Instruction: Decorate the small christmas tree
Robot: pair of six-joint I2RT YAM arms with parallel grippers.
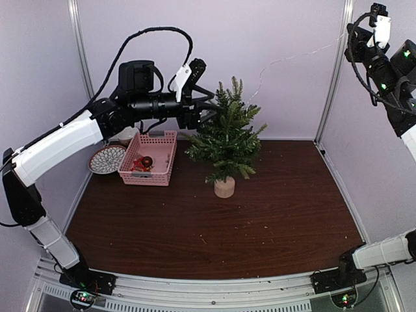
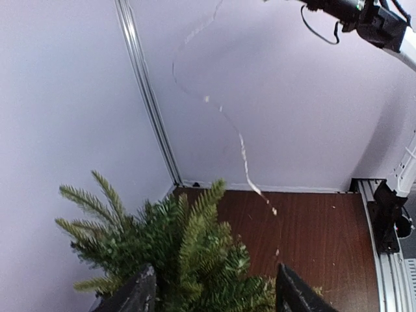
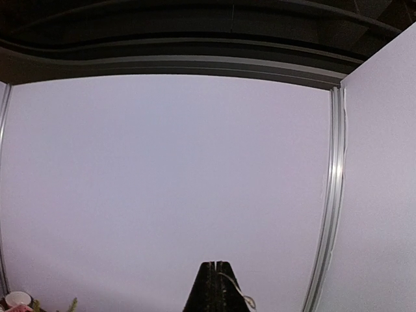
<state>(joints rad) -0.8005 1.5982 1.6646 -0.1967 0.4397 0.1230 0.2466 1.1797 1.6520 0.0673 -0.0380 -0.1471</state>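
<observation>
The small christmas tree (image 1: 226, 136) stands on its pale stump (image 1: 224, 187) at the back middle of the table. My left gripper (image 1: 212, 108) reaches into its upper left branches. In the left wrist view this gripper (image 2: 214, 289) is open, its dark fingers (image 2: 140, 294) either side of the green foliage (image 2: 188, 260). A thin wire string (image 1: 292, 60) runs from the treetop up to my right gripper (image 1: 354, 36), held high at the top right. In the right wrist view that gripper (image 3: 217, 265) is shut, with the wire (image 3: 235, 288) coming out of its tips.
A pink basket (image 1: 162, 170) holding red ornaments (image 1: 144, 162) sits left of the tree. Beside it lies a patterned plate (image 1: 106, 159). White walls with metal posts (image 1: 328, 84) close in the back and sides. The wire (image 2: 244, 156) hangs across open air above the brown table (image 1: 260, 221).
</observation>
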